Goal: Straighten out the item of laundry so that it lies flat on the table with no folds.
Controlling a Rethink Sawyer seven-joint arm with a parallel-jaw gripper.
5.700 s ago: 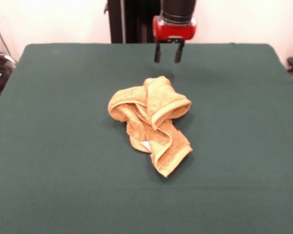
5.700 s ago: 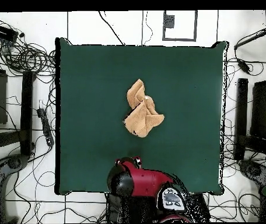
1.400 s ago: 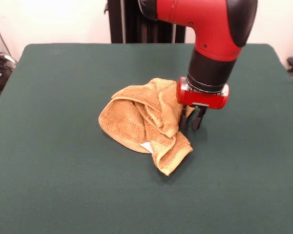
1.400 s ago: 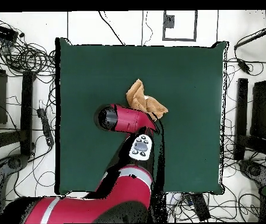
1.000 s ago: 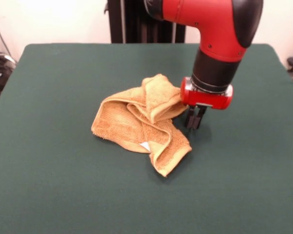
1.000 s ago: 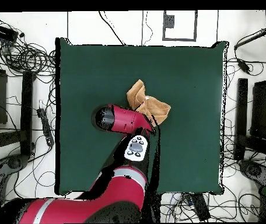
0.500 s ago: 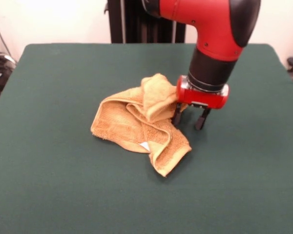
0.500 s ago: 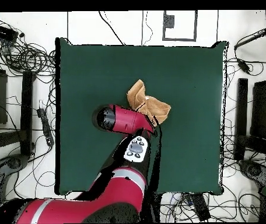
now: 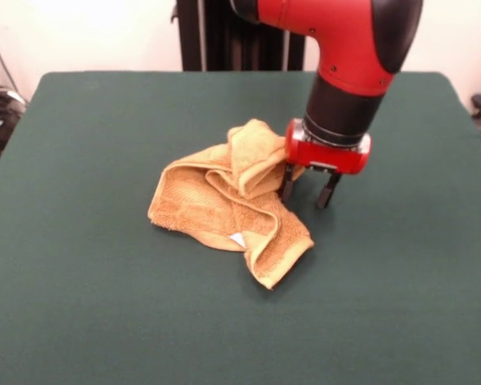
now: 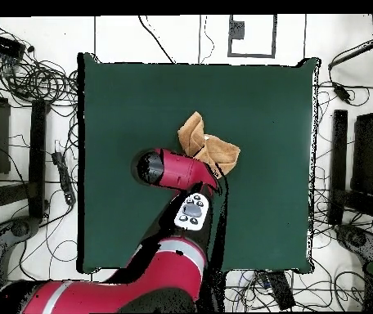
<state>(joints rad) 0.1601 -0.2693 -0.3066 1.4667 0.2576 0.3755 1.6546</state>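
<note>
The item of laundry [image 9: 224, 204] is an orange-tan towel lying crumpled near the middle of the green table [image 9: 88, 305]. One end stands up in a raised fold and another fold trails toward the front, with a small white label [image 9: 239, 239] showing. My gripper [image 9: 306, 193] is open just right of the raised fold. One finger touches the cloth, the other stands over bare table, and nothing is held between them. From overhead, the towel [image 10: 210, 147] shows partly, with the red arm [image 10: 177, 168] hiding its near edge and the gripper.
Cables and stands lie on the floor around the table [image 10: 263, 204] in the overhead view. A dark post [image 9: 200, 36] rises behind the table's far edge.
The gripper, shut earlier at the towel's right edge, has opened. The towel's left part has spread out flatter since earlier frames.
</note>
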